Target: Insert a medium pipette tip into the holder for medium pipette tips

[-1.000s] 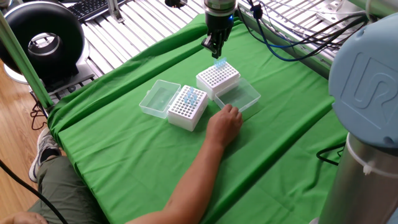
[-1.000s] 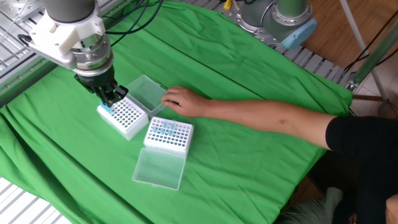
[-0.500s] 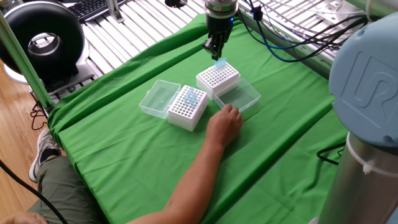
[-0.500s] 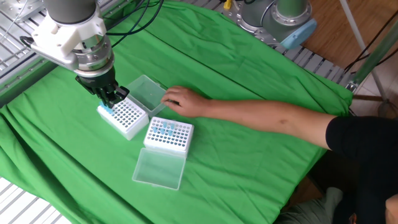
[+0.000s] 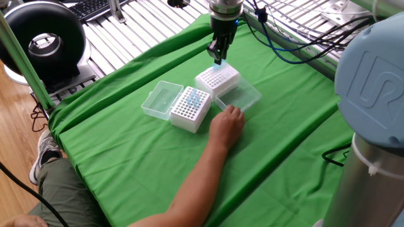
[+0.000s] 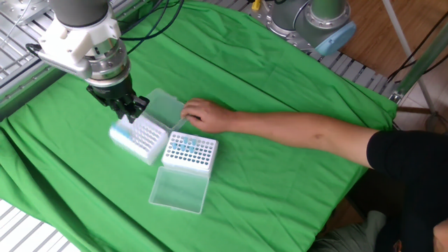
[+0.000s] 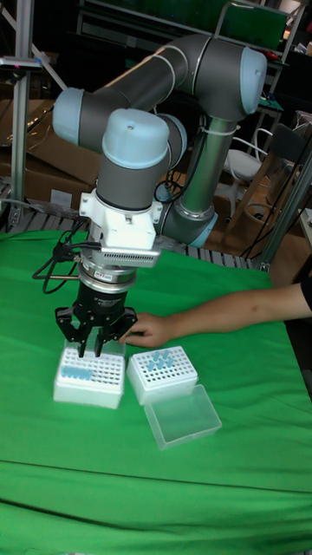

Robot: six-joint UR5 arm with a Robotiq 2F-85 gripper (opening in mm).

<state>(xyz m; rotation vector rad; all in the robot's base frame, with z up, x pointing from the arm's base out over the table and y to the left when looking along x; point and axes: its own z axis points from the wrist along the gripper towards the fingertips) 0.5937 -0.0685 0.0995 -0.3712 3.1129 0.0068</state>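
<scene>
From my remote seat I see two tip racks point(image 7: 88, 376) point(image 7: 162, 373) side by side on the cloth point(image 7: 156, 486), a person's hand point(image 7: 154, 329) resting just behind them.

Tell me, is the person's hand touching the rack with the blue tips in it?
No, the hand rests on the clear lid, apart from that rack.

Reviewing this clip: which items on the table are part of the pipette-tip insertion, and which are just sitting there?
In the job:
- gripper
- tip holder under the gripper
- blue tips in its corner

Just there:
- second tip holder
- its clear lid
- person's hand at the first holder's lid
- green cloth
</scene>
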